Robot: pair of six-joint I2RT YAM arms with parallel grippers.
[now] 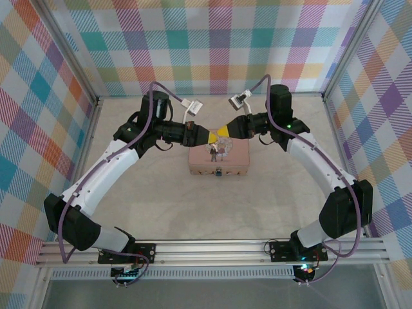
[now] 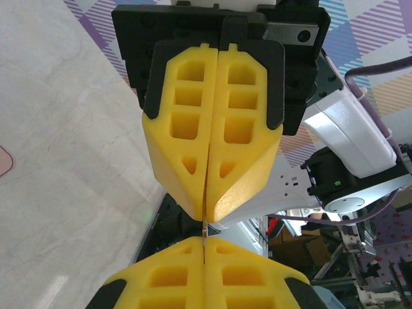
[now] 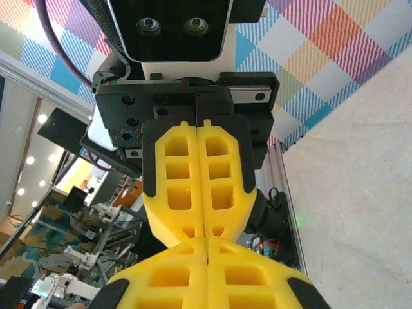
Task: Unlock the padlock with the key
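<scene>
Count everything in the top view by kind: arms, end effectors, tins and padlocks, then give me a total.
Arms: 2, left arm and right arm
End effectors: 2, left end effector and right end effector, both shut
Tins: 1, pink tin
Padlocks: 1, blue padlock at the tin's front
Total: 6
</scene>
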